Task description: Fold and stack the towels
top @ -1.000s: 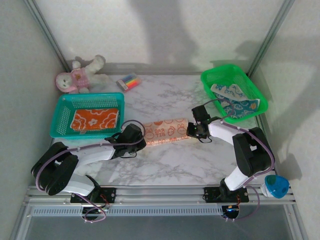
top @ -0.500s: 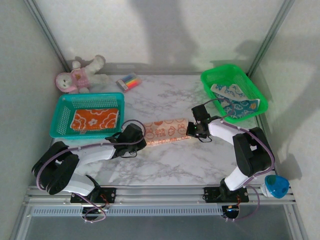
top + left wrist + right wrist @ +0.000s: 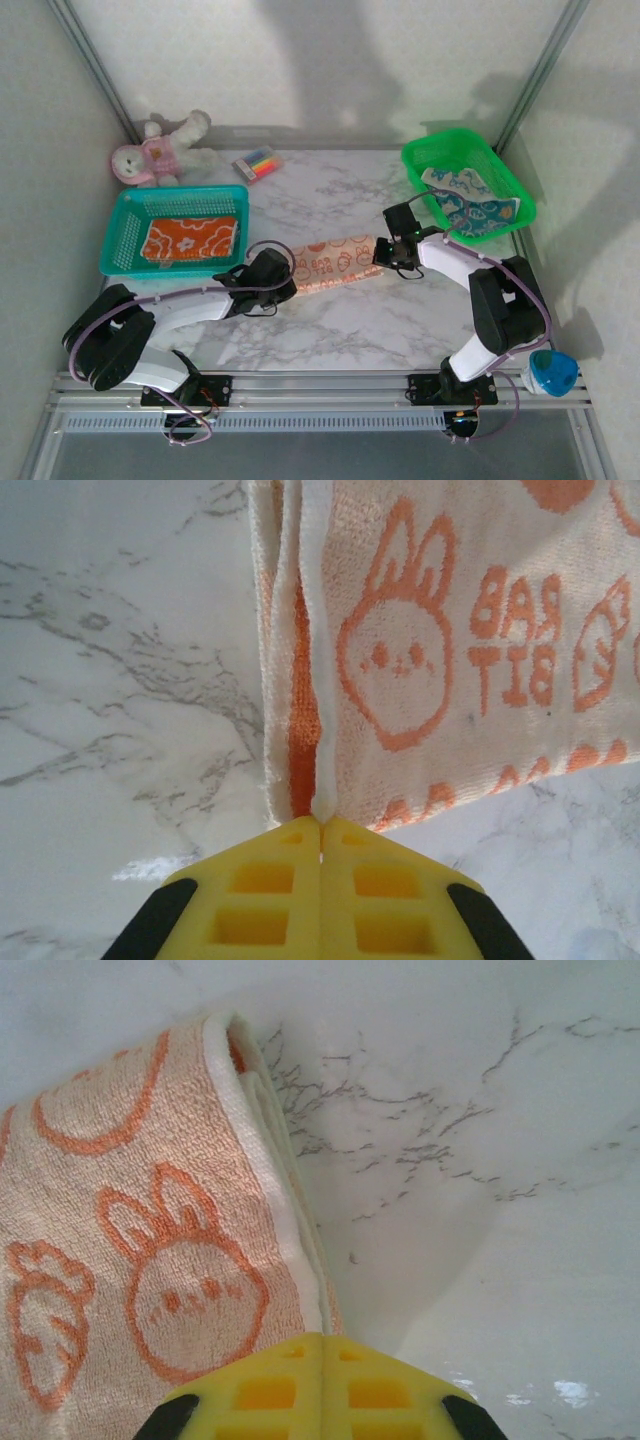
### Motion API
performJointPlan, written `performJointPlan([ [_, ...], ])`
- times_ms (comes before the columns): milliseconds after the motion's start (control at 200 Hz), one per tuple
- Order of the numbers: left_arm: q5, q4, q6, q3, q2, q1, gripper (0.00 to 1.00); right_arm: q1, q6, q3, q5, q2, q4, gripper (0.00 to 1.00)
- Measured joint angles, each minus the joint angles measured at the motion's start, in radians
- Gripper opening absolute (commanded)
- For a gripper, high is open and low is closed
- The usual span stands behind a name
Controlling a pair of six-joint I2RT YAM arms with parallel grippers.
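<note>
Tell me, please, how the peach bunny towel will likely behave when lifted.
Probably floppy: the peach towel is thin folded terry, so it should sag between the left gripper and right gripper. Likely light, and its looped weave should not slip from shut jaws.

2 black-and-white arms [image 3: 190,305] [image 3: 455,262] carry purple cables [image 3: 150,297]; each pincer [image 3: 320,825] [image 3: 322,1338] has yellow pocketed fingers [image 3: 250,900].
</note>
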Motion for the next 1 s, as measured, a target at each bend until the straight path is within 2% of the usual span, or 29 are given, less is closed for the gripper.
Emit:
performJointPlan([
  [340, -0.026, -0.036, -0.003, 0.042, -0.065, -0.003, 0.0, 0.0, 0.0, 0.005, 0.023, -0.018, -0.012, 0.0],
  [851, -0.027, -0.016, -0.047, -0.024, -0.039, -0.056, 0.0, 0.0, 0.0, 0.004, 0.025, 0.005, -0.01, 0.0],
  [926, -0.028, -0.009, -0.051, -0.046, -0.024, -0.059, 0.07, 0.0, 0.0, 0.002, 0.022, 0.017, -0.008, 0.0],
  [966, -0.028, -0.005, -0.051, -0.053, -0.019, -0.061, 0.14, 0.0, 0.0, 0.0, 0.021, 0.024, -0.006, 0.0],
  [1001, -0.029, -0.001, -0.055, -0.057, -0.016, -0.063, 0.17, 0.0, 0.0, -0.002, 0.02, 0.031, -0.005, 0.03],
])
